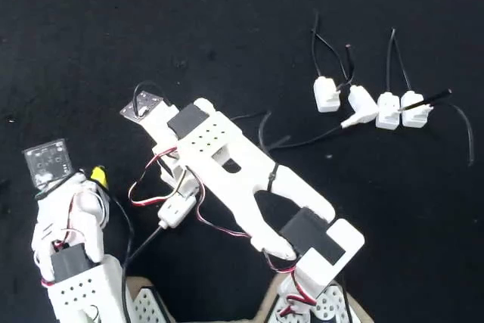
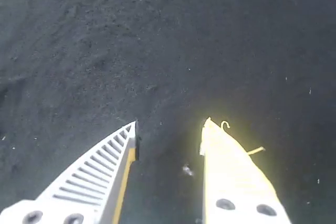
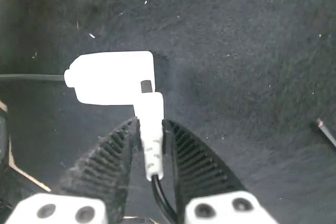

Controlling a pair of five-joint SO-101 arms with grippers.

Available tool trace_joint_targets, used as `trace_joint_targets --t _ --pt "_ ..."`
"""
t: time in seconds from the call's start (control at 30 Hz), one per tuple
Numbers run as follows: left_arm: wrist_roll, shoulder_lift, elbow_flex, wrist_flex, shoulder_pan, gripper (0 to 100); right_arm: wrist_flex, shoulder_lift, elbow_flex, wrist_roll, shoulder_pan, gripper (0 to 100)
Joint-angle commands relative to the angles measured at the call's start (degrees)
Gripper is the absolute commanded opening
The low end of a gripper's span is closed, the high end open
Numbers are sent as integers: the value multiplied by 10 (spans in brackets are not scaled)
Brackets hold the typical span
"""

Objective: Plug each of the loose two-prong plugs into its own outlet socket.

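Observation:
In the right wrist view, my right gripper (image 3: 151, 125) is shut on a small white plug (image 3: 150, 109) with a black cord. The plug's front end presses against the side of a white socket block (image 3: 113, 77), and a dark prong shows there. In the high view this socket block (image 1: 175, 209) lies beneath the right arm's wrist, its black cable trailing toward the table's near edge. My left gripper (image 2: 170, 124) hangs open over bare black cloth with nothing between its fingers. It sits at the near left in the high view (image 1: 96, 181).
Several white plug and socket pieces (image 1: 370, 105) with thin black cords lie in a row at the far right. A black cable (image 1: 302, 141) runs from them toward the middle. Black cloth (image 1: 91, 51) covers the table, and the far left part is bare.

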Motion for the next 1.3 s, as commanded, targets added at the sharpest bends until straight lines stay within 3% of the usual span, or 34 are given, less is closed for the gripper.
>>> trace_joint_targets --t 0.0,0.37,0.57,1.27 --pt "14 -4 11 -11 -5 202 -17 -36 -1 -31 -10 11" --pt "13 -2 11 -8 9 202 40 -32 -44 -32 -12 11" --pt "12 -2 11 -8 9 202 140 51 -152 -33 -12 11" --pt "12 -2 11 -8 8 202 147 119 -216 -32 -47 11"
